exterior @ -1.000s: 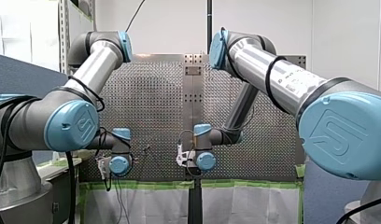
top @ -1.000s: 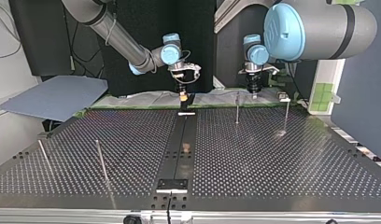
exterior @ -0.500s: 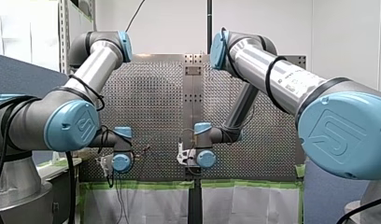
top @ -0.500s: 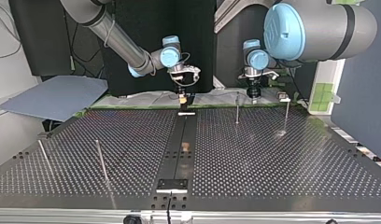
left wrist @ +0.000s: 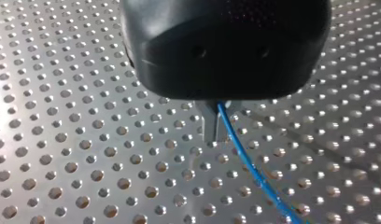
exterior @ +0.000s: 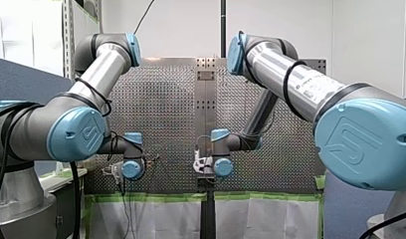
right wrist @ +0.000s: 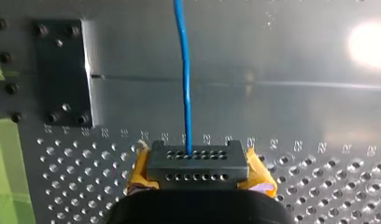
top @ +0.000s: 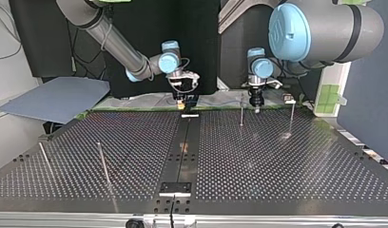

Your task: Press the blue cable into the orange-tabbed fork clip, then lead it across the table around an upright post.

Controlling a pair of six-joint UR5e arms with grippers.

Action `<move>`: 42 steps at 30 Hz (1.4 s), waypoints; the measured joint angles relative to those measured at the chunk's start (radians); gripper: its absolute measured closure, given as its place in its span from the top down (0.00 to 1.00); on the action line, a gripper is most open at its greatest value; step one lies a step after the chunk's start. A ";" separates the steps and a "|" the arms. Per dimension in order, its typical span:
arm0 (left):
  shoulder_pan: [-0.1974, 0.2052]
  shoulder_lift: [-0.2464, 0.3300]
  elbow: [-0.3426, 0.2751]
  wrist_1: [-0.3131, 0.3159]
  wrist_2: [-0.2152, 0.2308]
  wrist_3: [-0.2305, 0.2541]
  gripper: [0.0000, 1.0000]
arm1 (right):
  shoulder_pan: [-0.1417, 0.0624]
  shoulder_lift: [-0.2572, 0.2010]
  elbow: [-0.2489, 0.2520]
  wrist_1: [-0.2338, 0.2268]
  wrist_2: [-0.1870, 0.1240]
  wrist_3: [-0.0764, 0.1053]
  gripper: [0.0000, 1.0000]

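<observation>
**Two-arm cable routing on a perforated metal table (top: 277, 161).** The black left gripper (left wrist: 216, 125) is shown with its short metal fingers (left wrist: 211, 126) pressed together on the thin blue cable (left wrist: 248, 163). From them the cable slants away just above the table's holes. The right gripper (right wrist: 197, 164) presents a dark perforated block flanked by yellow pads (right wrist: 258, 175) and is closed on the same cable. From it the cable is led straight ahead over a bare strip of the table, beside a dark bolted plate (right wrist: 62, 74). In the top view both grippers are held low at the table's far edge. The right one is placed at the central dark strip (top: 182, 156). The left one is placed to that strip's right, just beyond a thin upright metal post (top: 241, 111). A second post (top: 291, 118) is seen further right, and two more posts (top: 102, 164) near the view's left. The cable between the grippers cannot be made out in that view.
</observation>
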 joint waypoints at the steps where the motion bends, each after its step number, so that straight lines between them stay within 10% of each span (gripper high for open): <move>1: 0.000 0.000 0.006 -0.005 0.001 -0.003 0.01 | -0.003 0.000 -0.001 0.001 0.000 -0.001 0.00; 18: 0.005 0.000 0.056 -0.146 -0.005 -0.001 0.01 | -0.036 0.000 -0.008 0.007 -0.022 -0.012 0.00; 24: 0.014 0.000 0.056 -0.174 0.039 0.046 0.57 | -0.036 0.000 -0.008 0.014 -0.023 -0.016 0.00; 26: 0.017 0.000 0.056 -0.182 0.055 0.054 0.91 | -0.036 0.000 -0.008 0.016 -0.023 -0.017 0.00; 28: 0.020 0.000 0.056 -0.196 0.071 0.056 1.00 | -0.036 0.000 -0.008 0.017 -0.023 -0.018 0.00; 42: 0.044 0.018 0.030 -0.306 0.120 0.060 1.00 | -0.036 0.000 -0.008 0.030 -0.027 -0.021 0.00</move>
